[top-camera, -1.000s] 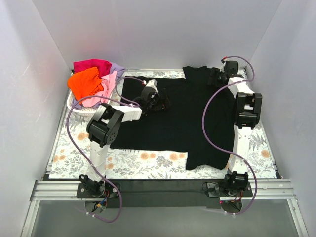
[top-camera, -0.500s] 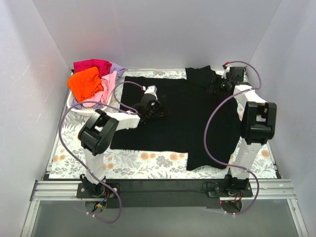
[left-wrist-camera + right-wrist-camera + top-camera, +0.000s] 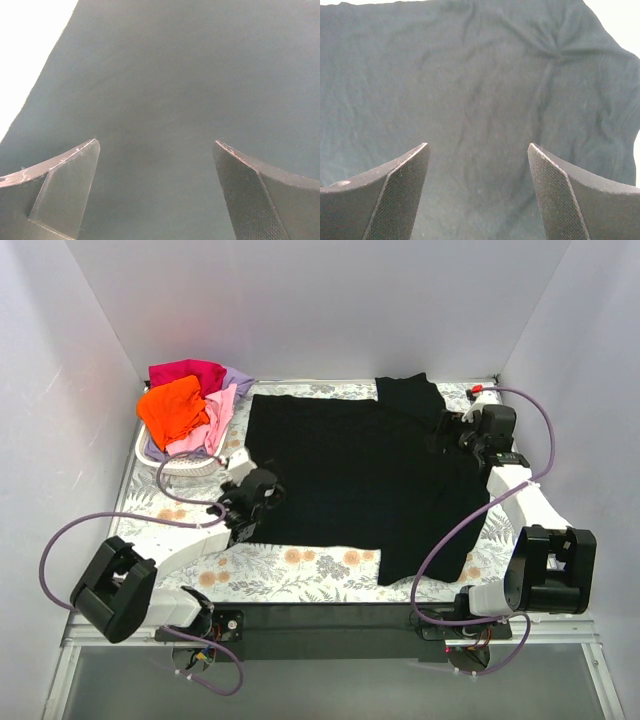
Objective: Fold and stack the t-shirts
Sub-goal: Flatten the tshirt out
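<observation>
1. White walls [image 3: 320, 300] close in a table [image 3: 300, 565] covered with a flowered cloth, and I stand behind the two arm bases at its near edge.
2. At the far left, a white basket [image 3: 190, 466] sits on the table with four t-shirts heaped in it. The orange shirt [image 3: 175, 408] is on top at the front, the pink shirt [image 3: 215, 420] is beside it, and the magenta shirt [image 3: 185, 371] and the lavender shirt [image 3: 238, 380] are behind.
3. The left arm [image 3: 115, 585] lies low, with its elbow out at the near left corner and its forearm reaching inward.
4. The left gripper [image 3: 268, 488] is at the left edge of the black shirt [image 3: 370, 470], near the basket.
5. In its wrist view the left gripper [image 3: 156, 145] has its fingers spread wide and nothing between them. Black cloth [image 3: 175, 75] fills the view, with a bright strip of table at the upper left.
6. The black shirt lies spread flat across the middle of the table. One sleeve points toward the back wall and one toward the near edge.
7. The right gripper [image 3: 440, 432] is over the shirt's right side, just below the far sleeve.
8. Its wrist view shows the right gripper [image 3: 477, 145] parted and holding nothing, above lightly wrinkled black cloth [image 3: 470, 90].
9. The right gripper does not touch the cloth; I cannot tell whether the left gripper does.
10. The right arm [image 3: 550, 570] bends outward at the near right corner, with a purple cable [image 3: 450, 530] looping over the shirt.
</observation>
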